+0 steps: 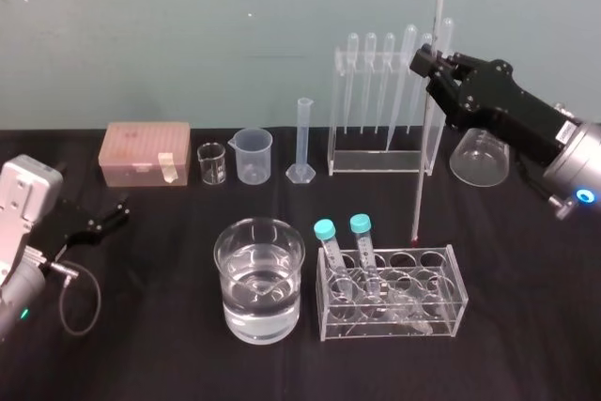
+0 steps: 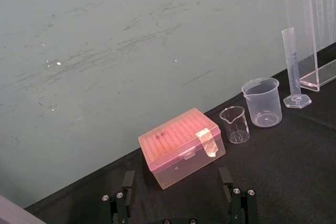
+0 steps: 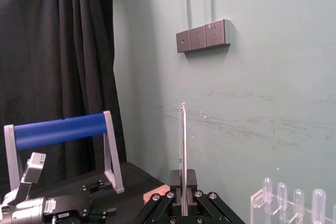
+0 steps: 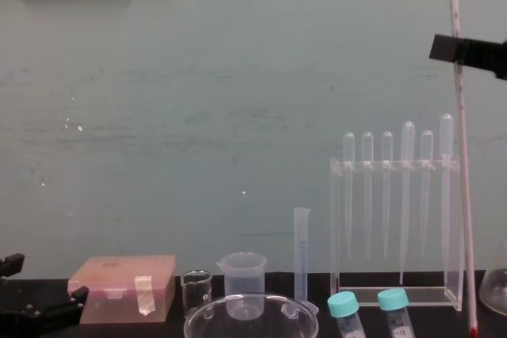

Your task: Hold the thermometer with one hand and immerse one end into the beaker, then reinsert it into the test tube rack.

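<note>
My right gripper (image 1: 430, 61) is shut on the thermometer (image 1: 425, 129), a long thin whitish rod, near its upper part. The rod hangs almost upright, its red lower tip in the air just in front of the tall clear test tube rack (image 1: 334, 105). From the chest the thermometer (image 4: 462, 164) runs down past the right post of the test tube rack (image 4: 394, 165). In the right wrist view the thermometer (image 3: 182, 145) rises from between the closed fingers (image 3: 175, 181). The beaker (image 1: 259, 279), wide and part full of water, stands front centre, left of the rod. My left gripper (image 1: 111, 213) rests open at the far left.
Along the back stand a pink box (image 1: 146, 152), a tiny glass beaker (image 1: 212, 163), a plastic beaker (image 1: 254, 155) and a measuring cylinder (image 1: 302, 143). A low rack (image 1: 441, 302) with two capped tubes sits right of the beaker. A glass vessel (image 1: 481, 159) lies behind my right arm.
</note>
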